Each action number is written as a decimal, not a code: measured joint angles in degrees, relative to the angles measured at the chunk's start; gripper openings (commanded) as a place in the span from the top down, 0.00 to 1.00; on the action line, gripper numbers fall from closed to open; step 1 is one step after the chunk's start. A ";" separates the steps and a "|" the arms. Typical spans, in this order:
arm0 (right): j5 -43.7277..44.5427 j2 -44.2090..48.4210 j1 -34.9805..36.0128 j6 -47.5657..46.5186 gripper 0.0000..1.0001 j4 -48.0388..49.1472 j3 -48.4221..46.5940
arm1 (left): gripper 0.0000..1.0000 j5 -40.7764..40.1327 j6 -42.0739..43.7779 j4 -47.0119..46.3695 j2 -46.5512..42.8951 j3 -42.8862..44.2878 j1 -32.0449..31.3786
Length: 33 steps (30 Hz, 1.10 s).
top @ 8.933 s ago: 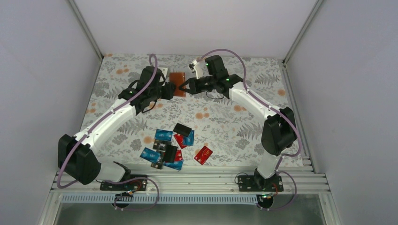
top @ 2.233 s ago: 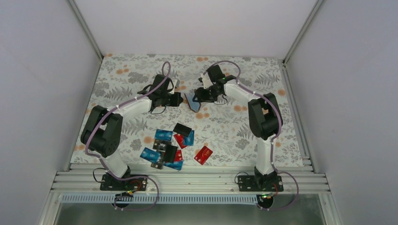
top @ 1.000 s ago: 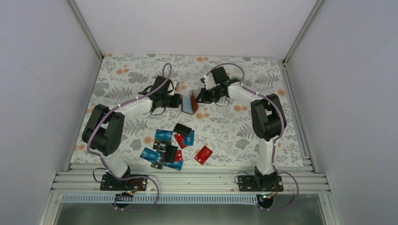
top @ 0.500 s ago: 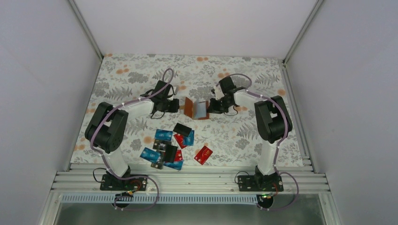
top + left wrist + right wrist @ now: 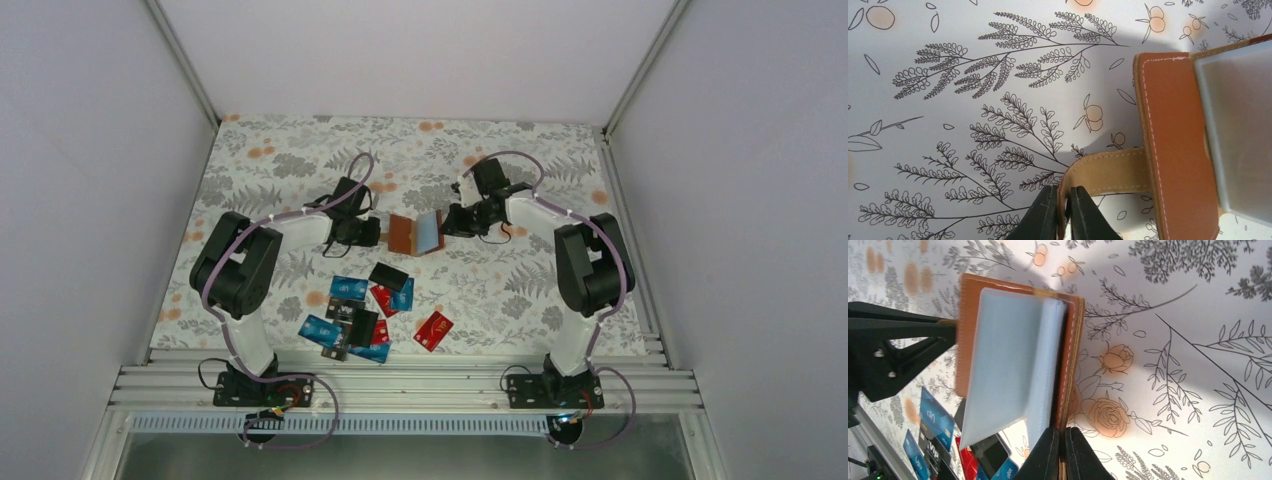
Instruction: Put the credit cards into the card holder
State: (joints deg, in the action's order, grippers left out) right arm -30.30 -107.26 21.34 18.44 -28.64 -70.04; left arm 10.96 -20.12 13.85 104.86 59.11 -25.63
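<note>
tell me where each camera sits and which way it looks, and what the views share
Top external: fixed above and behind, looking down at the floral table; left arm and right arm show whole.
Left wrist: on the left wrist, looking down past the left gripper, shut on the card holder's tan strap.
Right wrist: on the right wrist, looking past the right gripper, shut on the holder's cover; credit cards lie beyond.
Shared: all three show the open card holder.
</note>
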 measured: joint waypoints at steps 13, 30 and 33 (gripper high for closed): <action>0.70 1.38 0.00 -0.76 0.83 -1.29 0.00 | 0.43 -6.88 -0.52 4.00 -10.03 -0.37 -0.09; 7.98 1.46 0.00 -1.16 0.67 -3.74 -0.15 | 0.43 -8.66 2.08 4.74 -17.14 3.80 -7.91; 7.63 2.64 0.00 -1.11 0.67 -3.50 0.79 | 0.42 -9.03 1.68 5.22 -17.16 3.80 -9.09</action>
State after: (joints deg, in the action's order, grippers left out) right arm -22.68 -104.62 21.34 17.32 -32.14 -69.25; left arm 1.93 -18.44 19.07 87.70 62.92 -34.72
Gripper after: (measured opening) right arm 0.326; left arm 0.575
